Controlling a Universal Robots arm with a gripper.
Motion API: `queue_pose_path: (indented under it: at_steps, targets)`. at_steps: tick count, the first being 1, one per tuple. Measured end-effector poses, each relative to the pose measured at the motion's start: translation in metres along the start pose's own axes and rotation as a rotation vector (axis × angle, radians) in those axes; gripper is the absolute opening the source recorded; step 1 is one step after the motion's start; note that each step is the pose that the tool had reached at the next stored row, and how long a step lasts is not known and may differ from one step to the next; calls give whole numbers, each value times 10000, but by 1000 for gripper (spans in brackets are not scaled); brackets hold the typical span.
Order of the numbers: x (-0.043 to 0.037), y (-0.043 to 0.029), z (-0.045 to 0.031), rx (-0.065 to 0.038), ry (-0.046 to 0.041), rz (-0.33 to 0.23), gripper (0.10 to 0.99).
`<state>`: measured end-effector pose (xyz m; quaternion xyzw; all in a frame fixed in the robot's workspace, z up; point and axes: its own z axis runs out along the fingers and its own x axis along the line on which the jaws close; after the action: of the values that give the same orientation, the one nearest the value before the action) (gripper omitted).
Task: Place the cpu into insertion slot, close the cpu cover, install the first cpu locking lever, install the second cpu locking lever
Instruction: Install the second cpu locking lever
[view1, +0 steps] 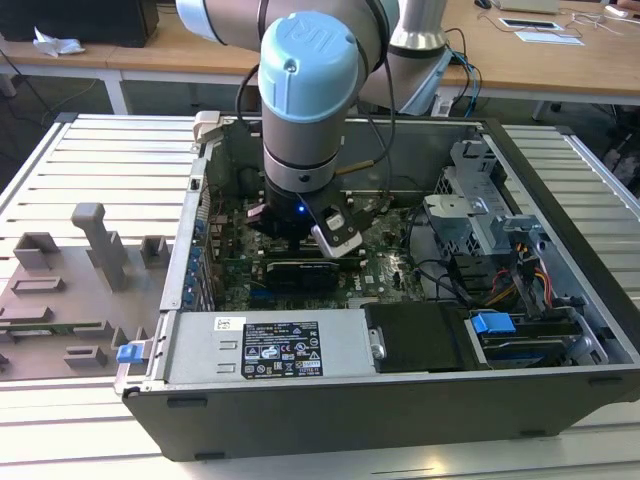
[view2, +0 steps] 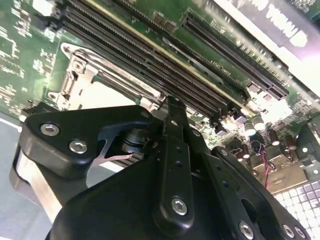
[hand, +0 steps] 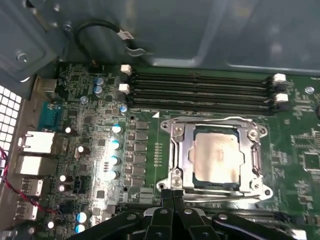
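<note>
At the bottom centre of the first wrist view the gripper (hand: 172, 200) hangs with its jaws pressed together, holding nothing. Just beyond, at centre right, the cpu (hand: 216, 157) lies in the insertion slot (hand: 181, 176) with the cpu cover (hand: 215, 125) folded over it (levers hard to trace). A skewed push could bend the frame. The memory slots (hand: 200, 92) lie farther off.

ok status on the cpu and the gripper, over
Gripper fingers together, holding nothing, at the socket edge. Cpu seated in the insertion slot, cpu cover down over it. Nothing in the way.
</note>
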<state>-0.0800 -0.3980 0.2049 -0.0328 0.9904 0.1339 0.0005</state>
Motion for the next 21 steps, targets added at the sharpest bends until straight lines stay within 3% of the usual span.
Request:
queue_pose_path:
  at_steps: [10,15,18,19,21]
  targets:
    - [40,45,96,-22,77,-283,106]
    - [39,56,101,-23,96,-359,106]
    - [46,43,94,-20,84,-369,106]
    - [44,77,-27,-21,80,-393,106]
    - [-109,118,-16,32,207,-359,106]
